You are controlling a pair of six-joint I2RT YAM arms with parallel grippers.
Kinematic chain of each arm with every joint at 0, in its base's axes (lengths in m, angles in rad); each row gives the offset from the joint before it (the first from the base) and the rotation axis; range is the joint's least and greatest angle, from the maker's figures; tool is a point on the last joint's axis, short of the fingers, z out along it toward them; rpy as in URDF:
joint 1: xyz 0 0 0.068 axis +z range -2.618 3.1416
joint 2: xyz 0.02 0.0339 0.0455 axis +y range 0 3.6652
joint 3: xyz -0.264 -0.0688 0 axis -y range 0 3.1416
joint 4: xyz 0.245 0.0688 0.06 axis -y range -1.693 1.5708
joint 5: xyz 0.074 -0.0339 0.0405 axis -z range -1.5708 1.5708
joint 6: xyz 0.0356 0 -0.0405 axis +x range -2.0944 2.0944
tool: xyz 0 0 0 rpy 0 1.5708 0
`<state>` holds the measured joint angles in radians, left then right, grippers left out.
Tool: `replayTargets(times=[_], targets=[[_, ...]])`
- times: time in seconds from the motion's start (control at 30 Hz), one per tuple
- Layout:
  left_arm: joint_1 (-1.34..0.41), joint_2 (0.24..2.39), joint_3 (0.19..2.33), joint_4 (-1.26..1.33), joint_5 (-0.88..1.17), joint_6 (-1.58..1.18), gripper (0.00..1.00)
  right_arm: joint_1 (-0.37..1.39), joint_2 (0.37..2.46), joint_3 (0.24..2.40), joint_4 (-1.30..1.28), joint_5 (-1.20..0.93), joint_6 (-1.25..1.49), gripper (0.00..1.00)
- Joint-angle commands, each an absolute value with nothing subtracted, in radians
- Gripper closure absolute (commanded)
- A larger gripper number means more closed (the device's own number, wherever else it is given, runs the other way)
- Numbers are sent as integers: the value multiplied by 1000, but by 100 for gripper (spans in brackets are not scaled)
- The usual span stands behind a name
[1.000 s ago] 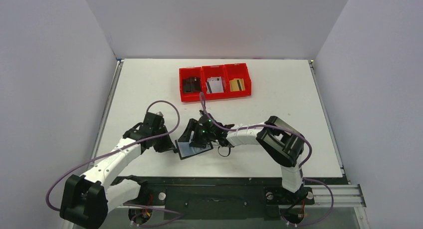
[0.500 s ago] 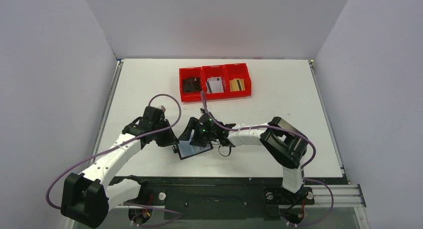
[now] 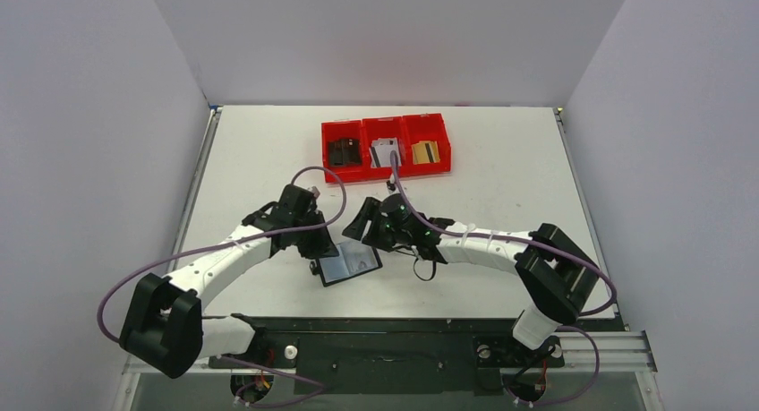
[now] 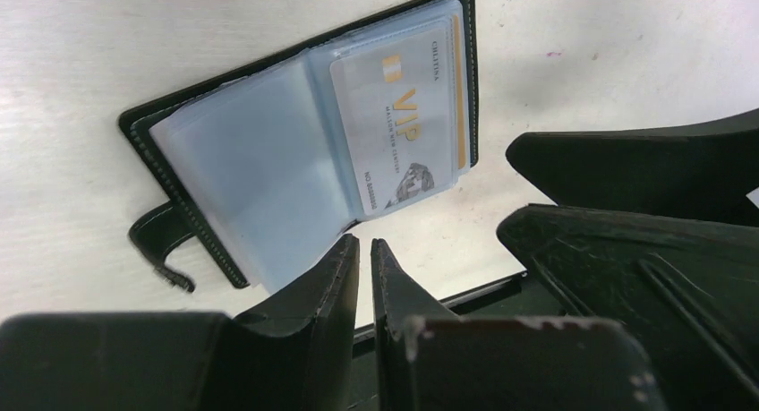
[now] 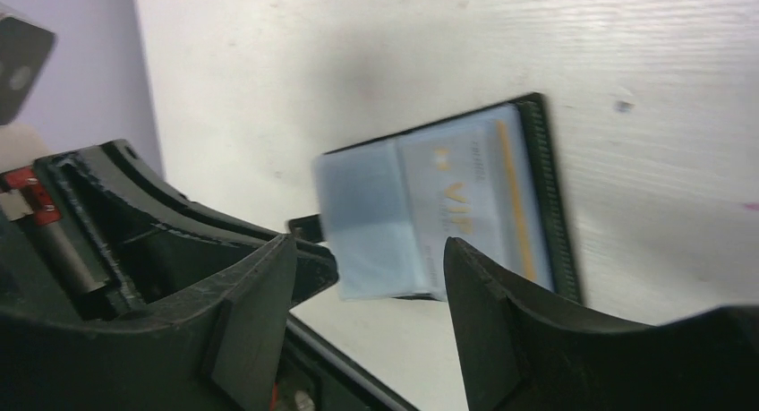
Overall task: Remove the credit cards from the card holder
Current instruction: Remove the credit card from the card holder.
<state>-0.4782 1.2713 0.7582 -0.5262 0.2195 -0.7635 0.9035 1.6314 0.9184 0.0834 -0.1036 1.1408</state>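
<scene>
White, faintly grained tabletop (image 3: 501,178) carries the card holder (image 3: 349,264), which lies opened flat just past the tips of the left gripper (image 3: 320,250) and below the spread fingers of the right gripper (image 3: 365,232). We see a black wallet with a stitched edge, its glossy bluish clear sleeve (image 4: 242,178) fanned out over the cover and a small snap strap (image 4: 157,245) curling off one corner. The left wrist gives us what the overhead view cannot: a pale credit card (image 4: 398,129) with gold lettering sits in the sleeve pocket, an orange-gold edge showing behind it. The left fingers (image 4: 331,277) are drawn nearly together with a thin slit between them, their tips at the sleeve's near edge; whether they pinch the plastic we cannot tell. The right wrist view is blurred, yet shows two dark matte fingers (image 5: 260,295) standing wide apart, the holder lying beyond the gap. Well beyond both grippers, three red plastic bins (image 3: 387,171) stand side by side, holding a dark item (image 3: 343,151), a white-grey card (image 3: 387,153) and a gold card (image 3: 425,151).
</scene>
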Motion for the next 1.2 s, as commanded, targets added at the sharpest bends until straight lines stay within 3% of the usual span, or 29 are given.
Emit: replayTargets(times=[0.0,0.4,1.07,1.17], targets=[[-519,1344,777,-411,203,-781,92,903,1587,884,-35,12,1080,43],[-536,1470,746,-319,207,-797,91,964,1605,965,-179,125,978,65],[-479,1470,632,-150,306,-823,88,1008,1794,1120,-277,194,895,69],[-471,1468,608,-107,334,-832,88,1016,1805,1122,-297,209,894,73]])
